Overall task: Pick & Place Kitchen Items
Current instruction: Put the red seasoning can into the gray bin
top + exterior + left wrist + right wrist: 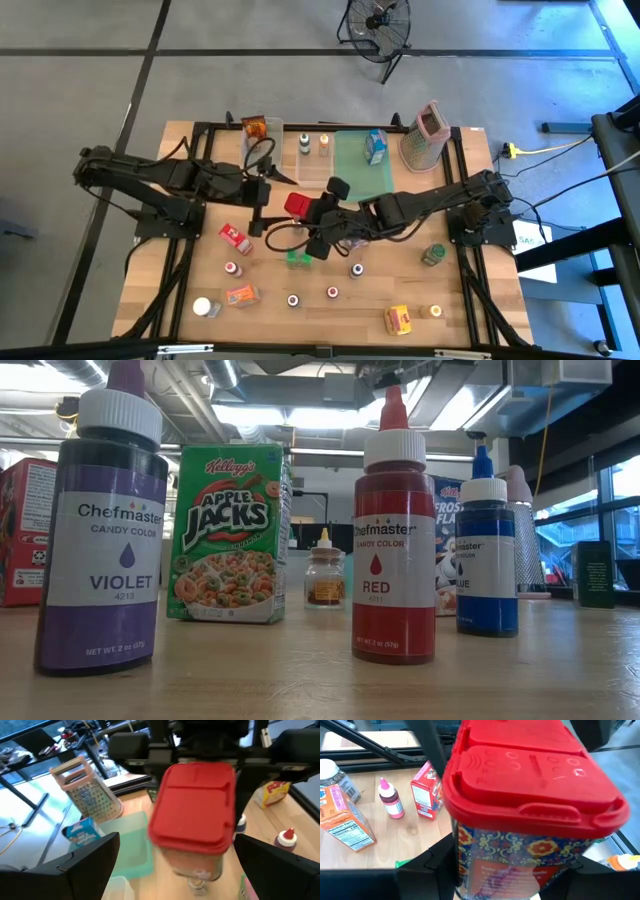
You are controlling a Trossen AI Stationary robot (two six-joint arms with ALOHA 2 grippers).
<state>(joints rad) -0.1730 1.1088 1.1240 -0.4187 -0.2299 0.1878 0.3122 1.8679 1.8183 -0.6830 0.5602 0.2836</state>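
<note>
Gripping a red-lidded spice jar above the middle of the table, the right gripper has its 2 fingers closed on the jar's patterned sides, as its wrist view shows. Facing it from the other side, the left gripper hovers with its fingers spread wide on either side of the jar, not touching it. Other kitchen items lie scattered across the wooden top: a small red box, an orange packet, a yellow box and a green-capped jar. At the far edge, a box grater stands beside a green tray holding a blue carton. Seen level from the tabletop, violet, red and blue colour bottles stand upright near an Apple Jacks box.
</note>
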